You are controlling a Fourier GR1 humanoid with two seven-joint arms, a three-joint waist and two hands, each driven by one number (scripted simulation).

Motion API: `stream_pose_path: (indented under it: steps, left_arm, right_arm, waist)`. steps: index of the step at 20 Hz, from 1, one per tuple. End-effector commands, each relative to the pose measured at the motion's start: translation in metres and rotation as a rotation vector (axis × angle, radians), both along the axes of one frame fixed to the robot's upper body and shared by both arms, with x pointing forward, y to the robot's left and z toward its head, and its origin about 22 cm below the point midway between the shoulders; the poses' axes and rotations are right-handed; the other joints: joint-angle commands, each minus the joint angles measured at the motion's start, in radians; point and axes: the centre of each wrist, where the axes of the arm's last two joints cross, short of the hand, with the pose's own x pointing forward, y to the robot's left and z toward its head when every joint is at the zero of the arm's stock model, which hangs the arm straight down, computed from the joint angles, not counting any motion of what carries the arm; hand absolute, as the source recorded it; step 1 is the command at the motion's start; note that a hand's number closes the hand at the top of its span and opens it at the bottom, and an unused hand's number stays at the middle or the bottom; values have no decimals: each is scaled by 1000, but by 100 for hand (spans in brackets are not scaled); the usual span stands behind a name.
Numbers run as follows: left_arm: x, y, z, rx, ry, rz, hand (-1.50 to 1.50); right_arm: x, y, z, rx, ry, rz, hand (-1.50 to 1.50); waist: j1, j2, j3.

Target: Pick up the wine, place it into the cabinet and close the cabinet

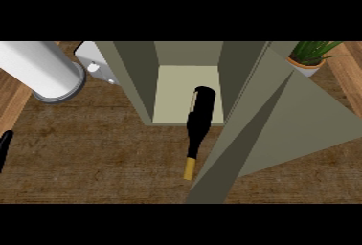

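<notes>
The wine bottle (pixel 199 112) is dark with a gold-capped neck. It lies on its side, its base on the pale floor of the cabinet (pixel 173 86) and its neck sticking out over the wooden counter toward me. The cabinet door (pixel 283 119) stands swung open at the right, its edge close beside the bottle's neck. A black sliver of my left hand (pixel 4 146) shows at the left edge, far from the bottle and touching nothing I can see. My right hand is out of sight.
A large white cylinder (pixel 39 67) slants in from the upper left. A white appliance with a knob (pixel 99 64) stands against the cabinet's left wall. A potted plant (pixel 311 55) sits at the back right.
</notes>
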Motion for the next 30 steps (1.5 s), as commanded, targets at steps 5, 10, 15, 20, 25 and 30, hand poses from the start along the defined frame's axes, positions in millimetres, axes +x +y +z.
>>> stream_pose_path:
  steps: [5,10,15,20,25,30]
  left_arm:
    - [6,19,5,-17,13,-15,-150]
    - [12,6,14,-45,4,-54,-150]
    - [12,-1,7,-59,11,-79,-150]
    - [13,1,9,-67,6,-84,-150]
    - [26,-7,17,-83,21,-63,-150]
    - [34,12,10,-79,-5,-50,-150]
  right_arm:
    - [-19,41,7,29,-127,113,150]
    - [1,59,9,12,-166,53,150]
    - [16,69,15,11,-154,48,150]
    - [38,74,35,38,-135,41,150]
    - [81,94,55,47,-150,15,150]
    - [118,130,85,32,-194,-42,150]
  waist:
    - [4,2,-1]
    - [14,6,-1]
    - [25,9,0]
    - [52,13,-2]
    - [41,18,1]
    - [48,16,0]
